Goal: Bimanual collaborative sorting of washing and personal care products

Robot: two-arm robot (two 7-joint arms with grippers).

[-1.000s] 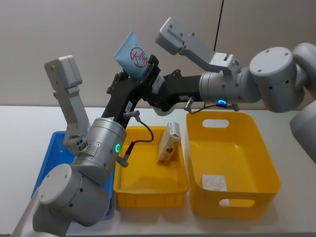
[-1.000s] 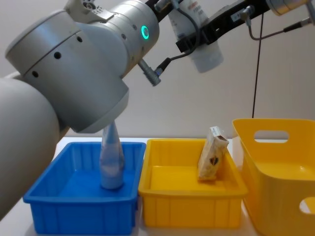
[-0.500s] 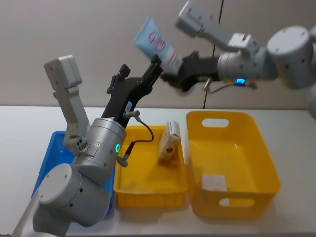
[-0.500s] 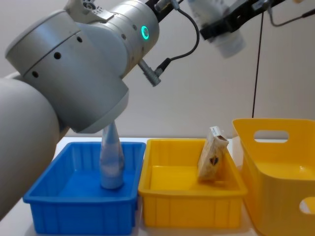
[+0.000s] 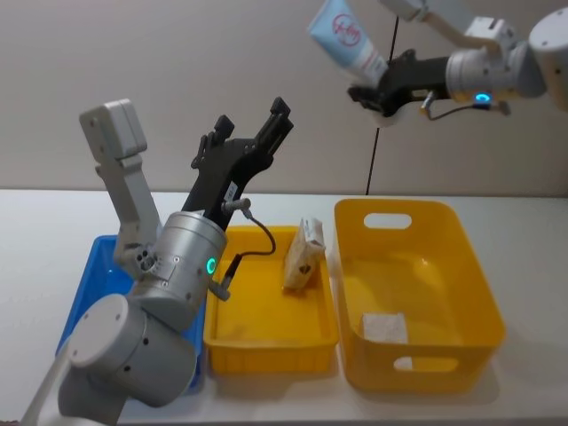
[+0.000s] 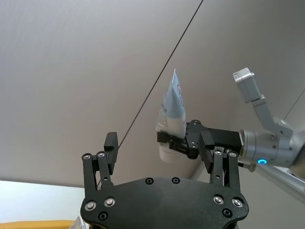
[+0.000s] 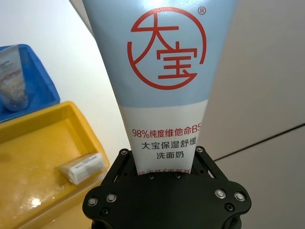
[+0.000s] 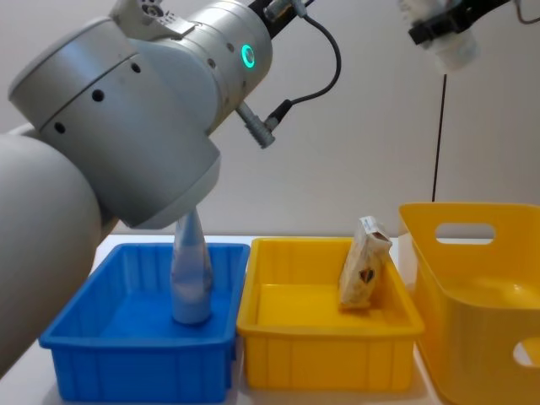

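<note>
Sorting bench, L to R: a pale tube (image 8: 191, 278) stands cap-down in the blue bin (image 8: 84, 350); the left gripper (image 5: 251, 142) hangs raised above the bins w/ its fingers spread and nothing between them; a tan packet (image 5: 302, 256) leans upright at the back-right of the small yellow bin (image 5: 235, 342); a white carton (image 5: 383, 327) lies on the floor of the large yellow bin (image 5: 484, 293); top right, the right gripper (image 5: 380, 91) is clamped on the cap end of a pale blue tube w/ red logo (image 5: 346, 34), crimped end pointing up & tilted left

Change over the last second: the blue tube, then pinched betw. both grippers above the small yellow bin, has gone fully to the right arm; the left gripper has let go and stayed put, while the right arm has swung the tube up and rightward, now well apart from the left fingers

Meaning, as a judgement: handover done, transfer leg under way; the tube is high above the back of the large yellow bin, so that bin looks the likely drop, w/ a descent and release yet to come
</note>
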